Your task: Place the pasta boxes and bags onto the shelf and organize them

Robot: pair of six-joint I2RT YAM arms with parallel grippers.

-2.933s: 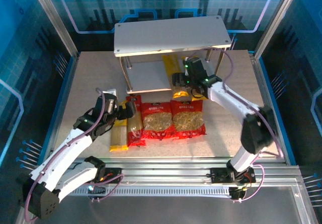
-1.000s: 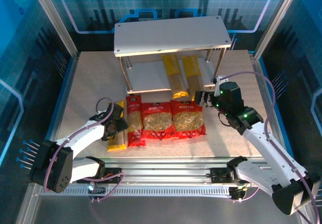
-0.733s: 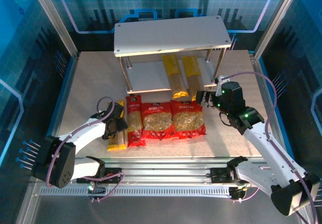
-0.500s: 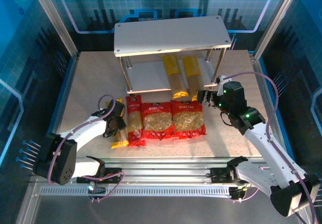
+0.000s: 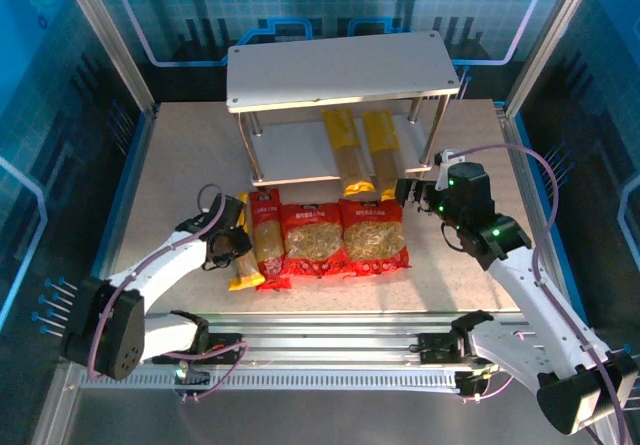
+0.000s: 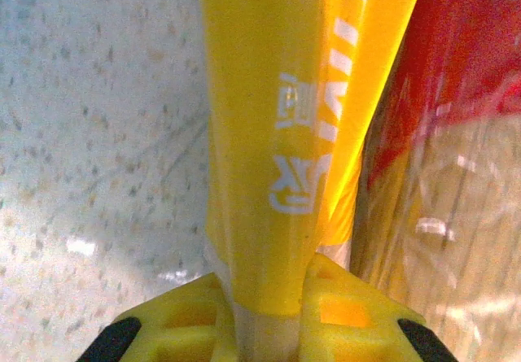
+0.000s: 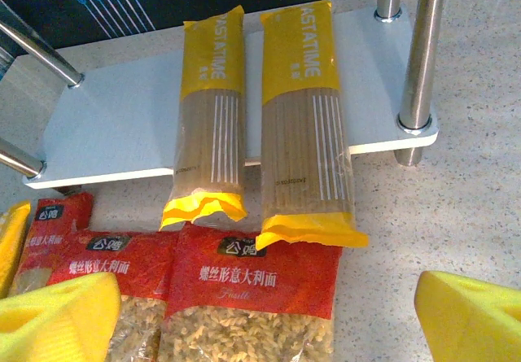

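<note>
My left gripper [image 5: 229,246] is shut on a yellow pasta box [image 5: 243,256] at the left end of the row on the table. In the left wrist view the yellow fingers [image 6: 358,313] pinch that box [image 6: 269,134], with the red pasta box [image 6: 456,93] beside it. That red box [image 5: 267,240] and two red bags [image 5: 314,237] [image 5: 373,233] lie flat in front of the shelf [image 5: 340,70]. Two yellow boxes [image 7: 207,110] [image 7: 305,118] rest on the lower board [image 7: 122,126], their near ends overhanging. My right gripper [image 5: 415,193] hangs open above the right bag [image 7: 252,297].
The shelf's metal legs [image 7: 419,53] stand at the board's corners. Bare speckled table [image 5: 180,165] lies left of the shelf and right of the bags. Blue enclosure walls and a rail [image 5: 400,340] at the near edge bound the space.
My left gripper has shut on the yellow box, which has tipped up and shifted slightly toward the red box. The right gripper has drifted a little to the right, still open.
</note>
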